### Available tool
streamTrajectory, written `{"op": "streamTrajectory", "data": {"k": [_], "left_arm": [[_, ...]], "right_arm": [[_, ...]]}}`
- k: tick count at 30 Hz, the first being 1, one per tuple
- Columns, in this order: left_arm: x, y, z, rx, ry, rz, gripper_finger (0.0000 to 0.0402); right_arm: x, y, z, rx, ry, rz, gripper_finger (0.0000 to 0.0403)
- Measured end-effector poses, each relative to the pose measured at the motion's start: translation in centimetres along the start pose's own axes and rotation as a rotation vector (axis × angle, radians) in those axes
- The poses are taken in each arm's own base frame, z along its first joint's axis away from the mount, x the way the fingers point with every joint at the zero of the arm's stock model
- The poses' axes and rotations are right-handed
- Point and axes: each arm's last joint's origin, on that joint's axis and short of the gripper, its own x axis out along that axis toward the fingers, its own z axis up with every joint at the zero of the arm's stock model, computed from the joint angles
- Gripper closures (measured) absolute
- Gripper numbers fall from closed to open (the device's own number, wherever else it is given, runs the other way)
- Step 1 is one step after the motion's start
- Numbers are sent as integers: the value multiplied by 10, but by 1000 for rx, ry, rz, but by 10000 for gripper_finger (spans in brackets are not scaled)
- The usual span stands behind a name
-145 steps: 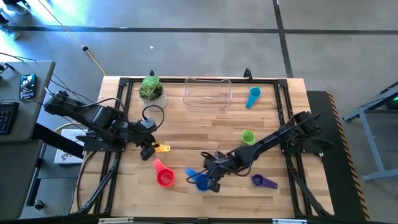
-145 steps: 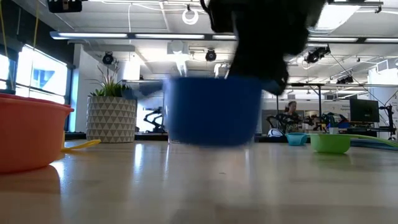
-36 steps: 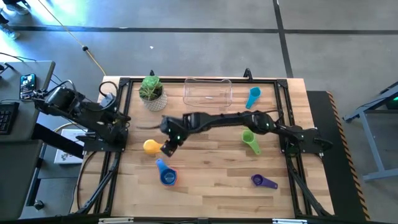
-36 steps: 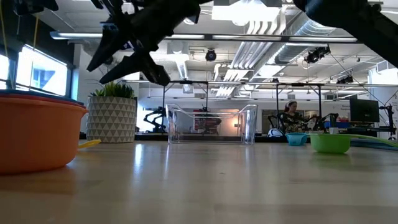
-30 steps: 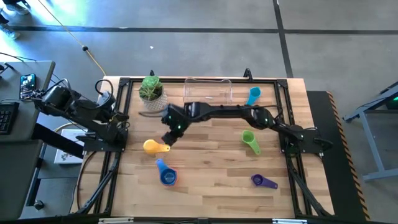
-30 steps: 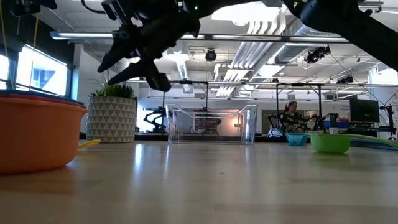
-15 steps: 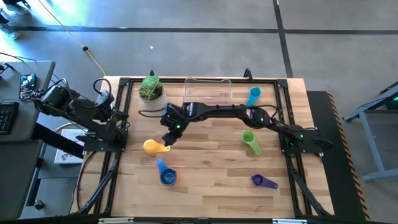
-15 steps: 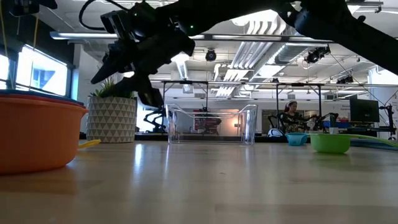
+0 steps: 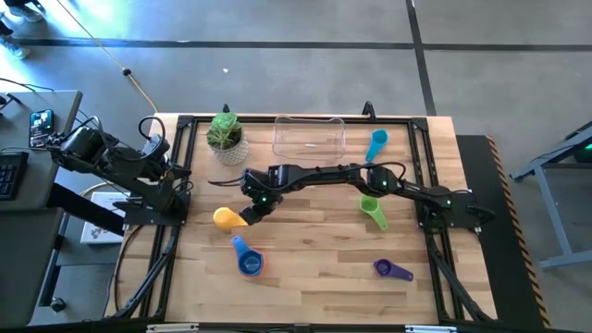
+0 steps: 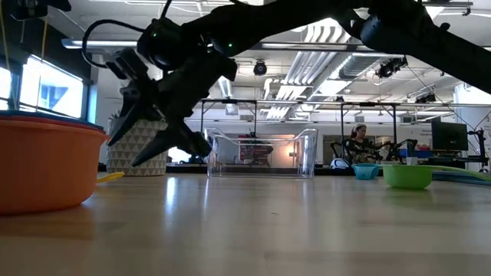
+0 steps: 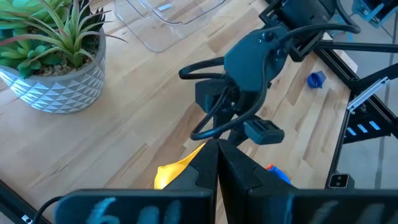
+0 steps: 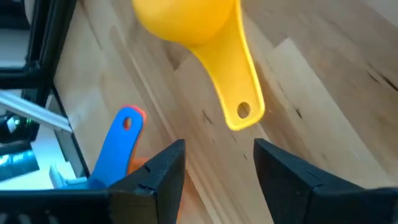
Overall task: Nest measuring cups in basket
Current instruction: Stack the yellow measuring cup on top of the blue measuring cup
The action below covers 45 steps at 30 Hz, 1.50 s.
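Left gripper (image 11: 217,163) is seen drawn back at the table's left edge, its fingers pressed shut together with nothing between them. Near it, at the back left of the table (image 9: 305,250), a plant pot (image 9: 225,136) is set. A yellow cup (image 9: 226,218) is found lying on the wood just in front of the pot, its short handle pointing toward the right gripper (image 9: 252,212). That gripper is stretched across the table from the right side and is held low just beside the yellow handle; its fingers (image 12: 163,169) are spread apart with a clear gap, the handle's end lying just ahead of the gap, and nothing is gripped. Closer to the front edge, a blue cup (image 9: 248,262) is seen stacked inside an orange cup (image 10: 42,165). The clear basket (image 9: 309,137) is placed at the back middle and no cups are seen in it. To its right a light blue cup (image 9: 376,143) lies beside it; a green cup (image 9: 372,209) rests further forward, and a purple cup (image 9: 392,269) lies near the front right.
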Motion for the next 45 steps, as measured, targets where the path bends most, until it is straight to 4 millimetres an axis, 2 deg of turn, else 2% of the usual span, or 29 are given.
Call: {"op": "streamTrajectory", "data": {"k": [5,18,22,35,40,45], "left_arm": [[0,0,0,0,1,0,402],[0,0,0,19,1,-1,401],[0,0,0,19,1,-1,402],[0,1,0,24,6,6,402],[0,1,-1,28,9,11,401],[0,1,-1,37,9,11,401]], "right_arm": [[0,-1,2,35,-60,-55,221],[8,-1,0,62,-96,-70,221],[17,-10,-2,107,-95,-73,221],[29,-11,-3,124,-105,-16,222],[30,-12,-3,141,-100,-13,241],[31,-13,-4,144,-97,-17,284]]}}
